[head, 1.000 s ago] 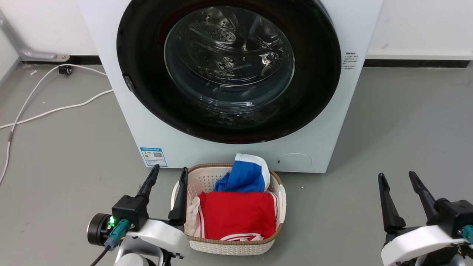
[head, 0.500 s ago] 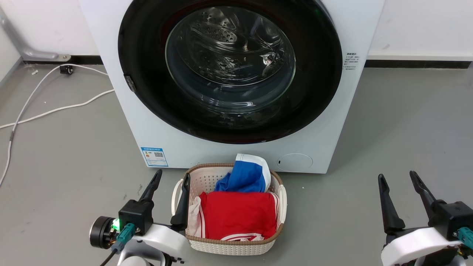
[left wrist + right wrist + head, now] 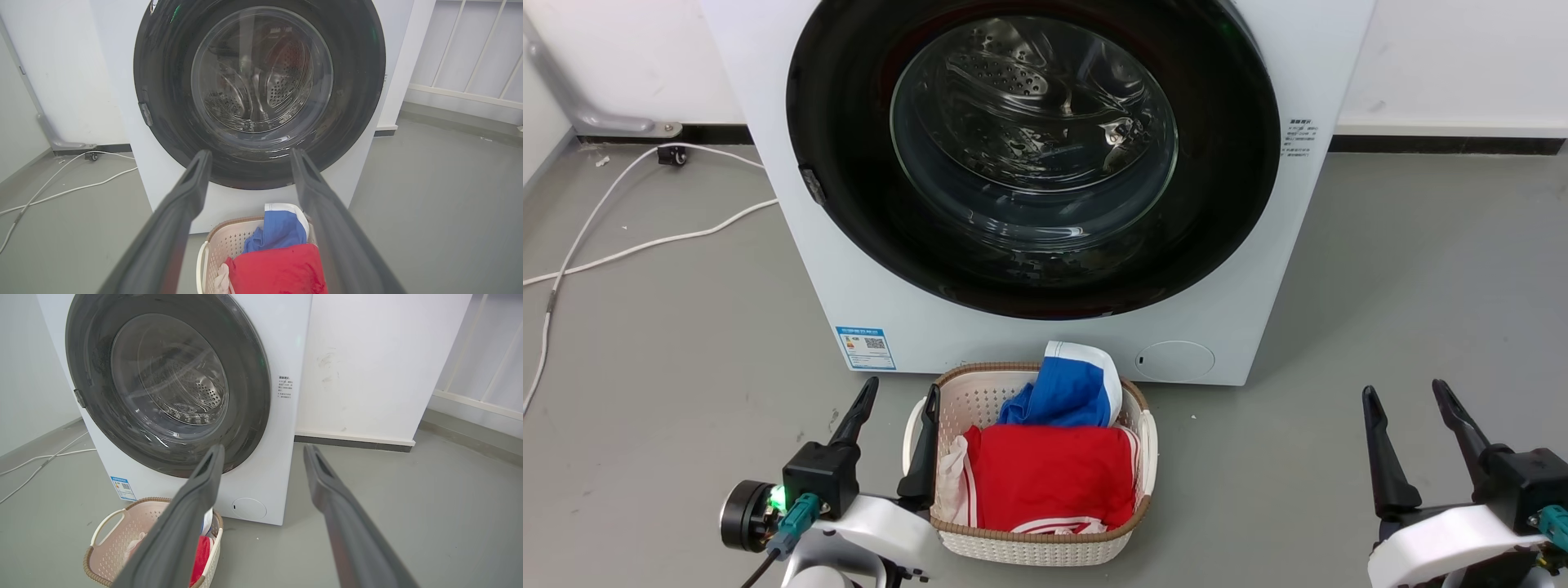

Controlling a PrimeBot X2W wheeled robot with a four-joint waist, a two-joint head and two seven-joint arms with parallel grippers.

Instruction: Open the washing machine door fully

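Observation:
The washing machine door (image 3: pixel 1033 139) is a glossy black disc with a clear glass bowl, lying shut against the white machine (image 3: pixel 866 294). A small dark latch (image 3: pixel 810 184) sits on its left edge. The left wrist view faces the door (image 3: pixel 261 81) head-on, and the right wrist view sees the door (image 3: pixel 167 379) from the right. My left gripper (image 3: pixel 903 385) is open, low in front of the machine beside the basket's left rim, well short of the door. In its own view the left gripper (image 3: pixel 249 153) holds nothing. My right gripper (image 3: pixel 1403 388) is open over bare floor at the right, and the right wrist view shows this right gripper (image 3: pixel 264 448) empty.
A woven plastic basket (image 3: pixel 947 384) with red and blue clothes stands on the floor right before the machine. A small round white flap (image 3: pixel 1174 360) is at the machine's lower right. White cables (image 3: pixel 645 241) trail over the grey floor at the left. A white wall (image 3: pixel 367 363) stands to the right.
My left gripper has drawn back slightly toward the picture's bottom edge and a little right. The head camera has shifted a touch. The door and the right gripper are as before.

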